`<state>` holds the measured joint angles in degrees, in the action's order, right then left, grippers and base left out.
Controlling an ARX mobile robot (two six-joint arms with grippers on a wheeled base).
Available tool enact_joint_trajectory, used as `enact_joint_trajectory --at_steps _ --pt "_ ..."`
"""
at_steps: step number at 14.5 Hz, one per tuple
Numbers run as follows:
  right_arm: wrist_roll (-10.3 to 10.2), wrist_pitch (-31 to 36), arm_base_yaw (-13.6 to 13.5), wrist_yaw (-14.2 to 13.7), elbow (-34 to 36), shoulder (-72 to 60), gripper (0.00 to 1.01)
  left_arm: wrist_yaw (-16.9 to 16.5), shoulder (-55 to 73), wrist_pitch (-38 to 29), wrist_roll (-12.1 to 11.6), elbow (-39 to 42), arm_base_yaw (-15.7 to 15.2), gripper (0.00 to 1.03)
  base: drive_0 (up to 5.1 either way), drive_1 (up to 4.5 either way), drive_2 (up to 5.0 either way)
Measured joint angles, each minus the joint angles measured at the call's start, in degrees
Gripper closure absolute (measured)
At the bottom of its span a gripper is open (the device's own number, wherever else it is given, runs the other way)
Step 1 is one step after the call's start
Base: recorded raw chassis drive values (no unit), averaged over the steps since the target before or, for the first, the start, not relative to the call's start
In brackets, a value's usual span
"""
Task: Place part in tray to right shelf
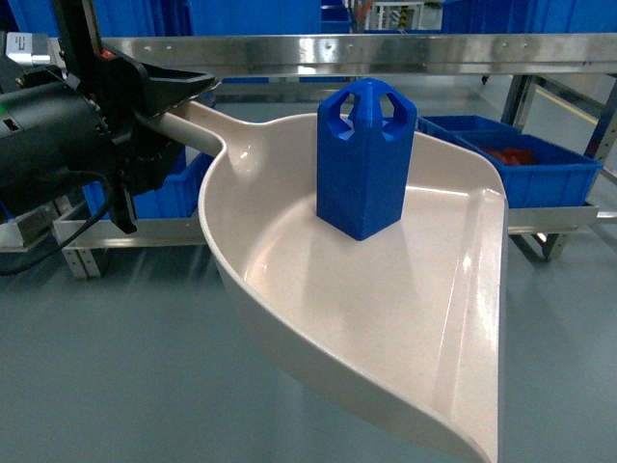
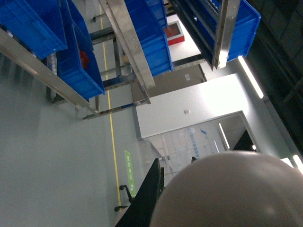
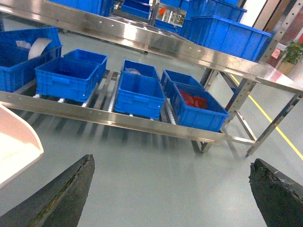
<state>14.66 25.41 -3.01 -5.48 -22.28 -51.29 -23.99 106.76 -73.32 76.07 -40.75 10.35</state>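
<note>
I see the blue part (image 1: 366,159) standing upright inside the cream tray (image 1: 386,318), toward its back wall. The tray hangs in the air above the grey floor (image 1: 116,367); my left gripper (image 1: 178,92) is clamped on its handle (image 1: 198,121). My right gripper (image 3: 170,189) is spread wide, holding nothing. Ahead, the steel shelf (image 3: 118,118) carries blue crates (image 3: 139,94).
</note>
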Motion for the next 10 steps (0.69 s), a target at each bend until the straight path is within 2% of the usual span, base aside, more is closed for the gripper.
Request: enact_joint_trajectory --at_steps 10 --pt "0.0 0.1 0.0 0.0 0.0 0.0 0.03 -0.1 0.0 0.0 0.0 0.0 0.3 0.90 0.0 0.00 0.0"
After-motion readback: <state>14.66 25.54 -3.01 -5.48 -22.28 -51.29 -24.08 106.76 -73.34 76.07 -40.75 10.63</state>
